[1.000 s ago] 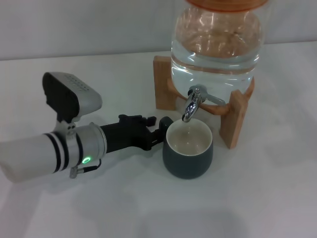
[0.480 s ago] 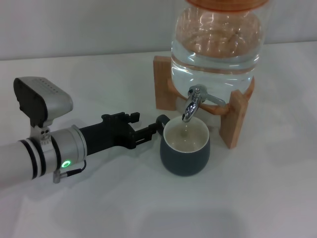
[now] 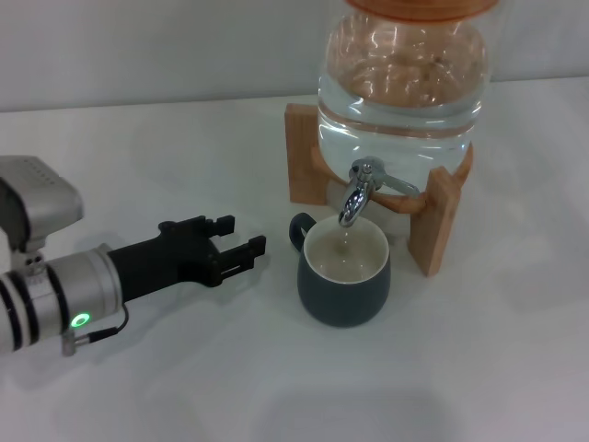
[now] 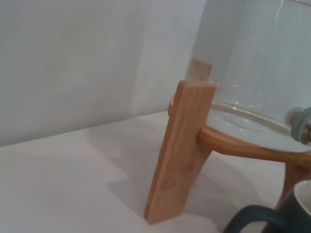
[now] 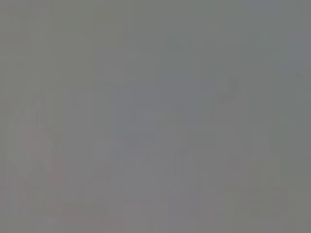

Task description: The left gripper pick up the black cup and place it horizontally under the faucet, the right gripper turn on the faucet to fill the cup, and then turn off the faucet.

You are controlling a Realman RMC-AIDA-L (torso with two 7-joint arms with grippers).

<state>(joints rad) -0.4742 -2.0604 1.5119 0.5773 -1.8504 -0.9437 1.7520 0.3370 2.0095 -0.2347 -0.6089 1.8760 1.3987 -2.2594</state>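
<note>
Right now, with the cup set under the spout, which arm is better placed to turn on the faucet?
By position, only the left gripper is in view, open beside the black cup. The right gripper appears nowhere, so its reach to the faucet cannot be judged.

The head view looks forward and down from above at the table point(image 3: 230, 387), taking in the jug point(image 3: 401, 87) on its stand point(image 3: 308, 152), the faucet point(image 3: 357, 191), the cup point(image 3: 344, 273) and the left gripper point(image 3: 247, 249), whose jaws point toward the cup. The left wrist view sits low and close, facing out past the jaws and level with the table point(image 4: 63, 189): the stand point(image 4: 180, 150) fills its middle, the jug point(image 4: 257, 63) rises behind, and the cup point(image 4: 272, 218) shows only at an edge. Both views share stand, jug and cup. The right wrist view shows only flat grey.
</note>
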